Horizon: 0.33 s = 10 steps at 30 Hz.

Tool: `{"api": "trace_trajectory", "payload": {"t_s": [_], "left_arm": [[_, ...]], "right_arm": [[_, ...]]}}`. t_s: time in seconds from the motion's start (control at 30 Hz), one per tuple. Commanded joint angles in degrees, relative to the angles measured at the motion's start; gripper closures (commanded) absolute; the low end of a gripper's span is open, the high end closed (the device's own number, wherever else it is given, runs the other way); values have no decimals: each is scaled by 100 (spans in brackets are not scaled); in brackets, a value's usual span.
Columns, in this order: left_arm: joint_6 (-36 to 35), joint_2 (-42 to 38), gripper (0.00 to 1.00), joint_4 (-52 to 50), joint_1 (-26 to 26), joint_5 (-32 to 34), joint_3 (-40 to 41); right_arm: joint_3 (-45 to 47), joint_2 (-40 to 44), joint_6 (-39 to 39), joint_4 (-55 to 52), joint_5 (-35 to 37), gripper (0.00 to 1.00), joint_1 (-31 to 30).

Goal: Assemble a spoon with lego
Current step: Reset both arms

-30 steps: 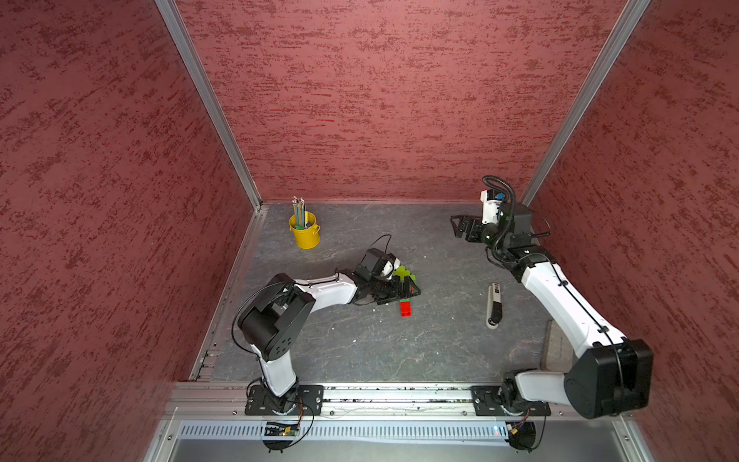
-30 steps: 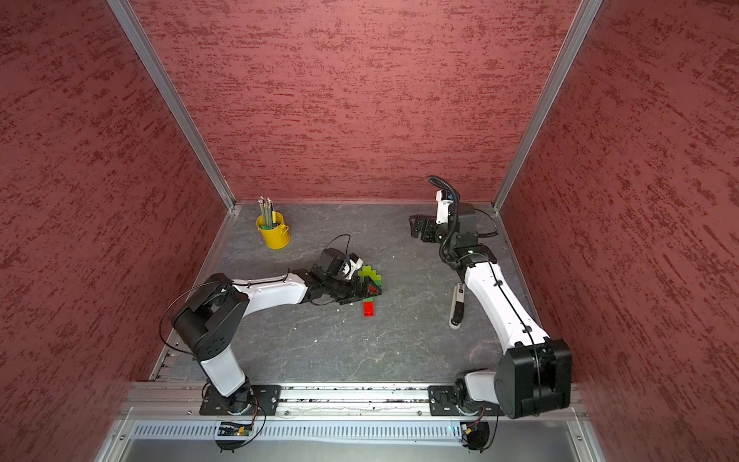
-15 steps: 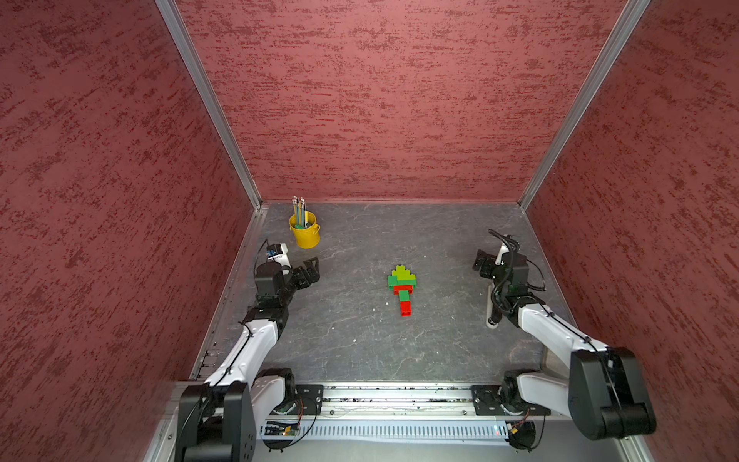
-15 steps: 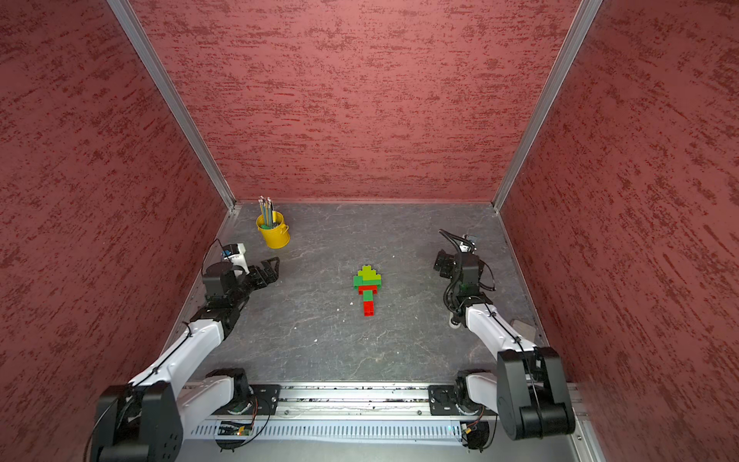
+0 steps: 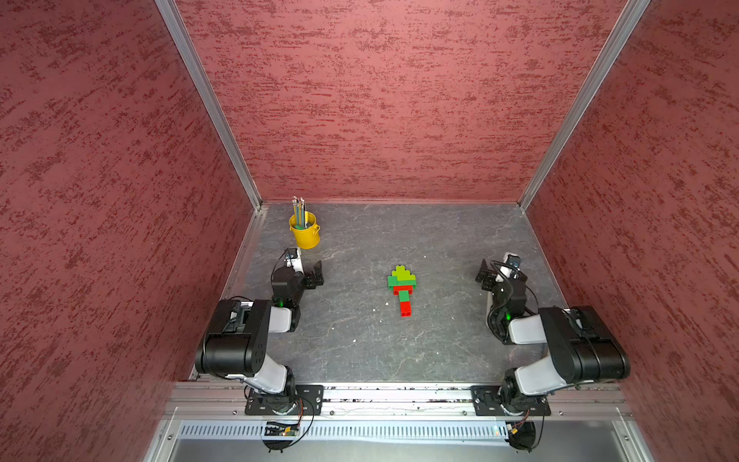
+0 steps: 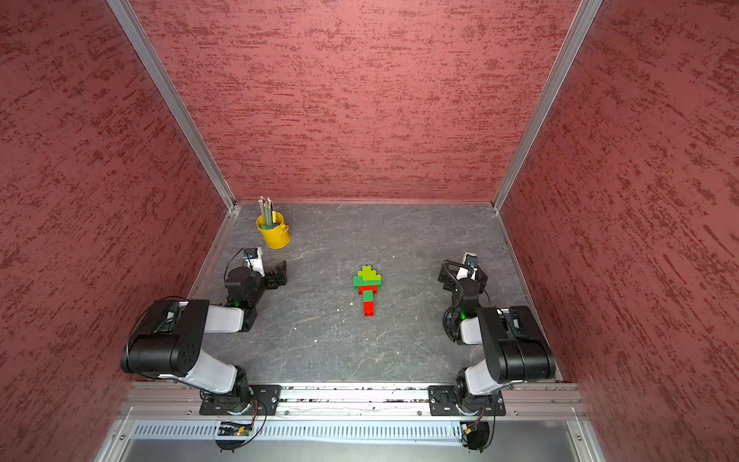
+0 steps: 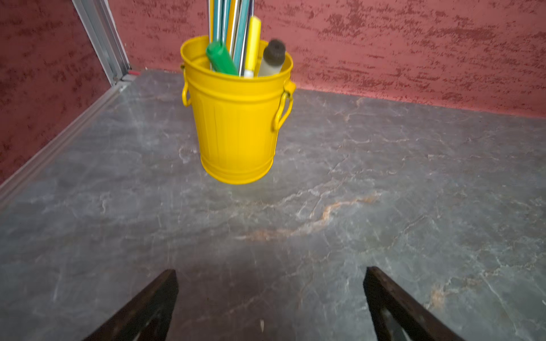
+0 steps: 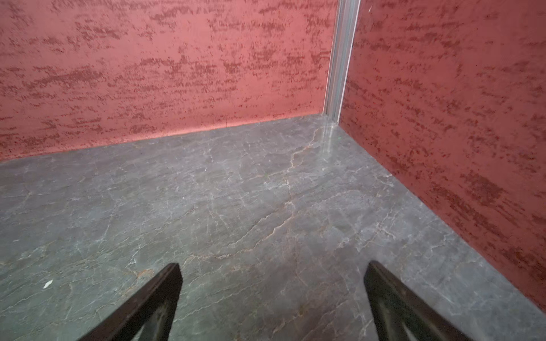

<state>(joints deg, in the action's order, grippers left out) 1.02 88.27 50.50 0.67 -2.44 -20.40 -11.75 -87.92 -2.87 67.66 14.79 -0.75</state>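
Observation:
The spoon [image 5: 402, 290] [image 6: 368, 289] lies flat in the middle of the grey floor in both top views. It has a lime and dark-green stepped head toward the back and a red-and-green handle toward the front. All the lego I see is joined in it. My left gripper [image 5: 316, 275] [image 7: 271, 270] is open and empty, well left of the spoon and facing the yellow bucket. My right gripper [image 5: 484, 279] [image 8: 273, 264] is open and empty, well right of the spoon and facing the back right corner. Neither touches the spoon.
A yellow bucket [image 5: 306, 234] [image 7: 236, 124] of pencils and markers stands at the back left, just beyond the left gripper. A white-and-black tool [image 5: 488, 309] lies mostly hidden behind the right arm. Red walls [image 8: 443, 118] enclose three sides.
The left gripper has left the spoon and drawn back to the left. The right arm has come down from the back and folded in at the right. The spoon stays put.

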Motion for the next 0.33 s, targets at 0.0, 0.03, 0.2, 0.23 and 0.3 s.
{"api": "trace_trajectory", "payload": {"t_s": [0.0, 0.03, 0.2, 0.23, 0.3], "left_arm": [[-264, -85, 1, 63, 15, 40, -97], [-253, -47, 1, 199, 17, 58, -66], [-173, -51, 1, -68, 182, -299, -183], [-201, -23, 1, 34, 139, -201, -159], [-220, -47, 0, 4, 108, -128, -161]], "right_arm": [[71, -56, 130, 1123, -194, 1, 48], [73, -59, 126, 1145, -179, 1, 44], [41, -51, 127, 1056, -205, 1, 50], [33, -50, 122, 1043, -203, 1, 50], [23, -48, 120, 1028, -204, 1, 52]]}}
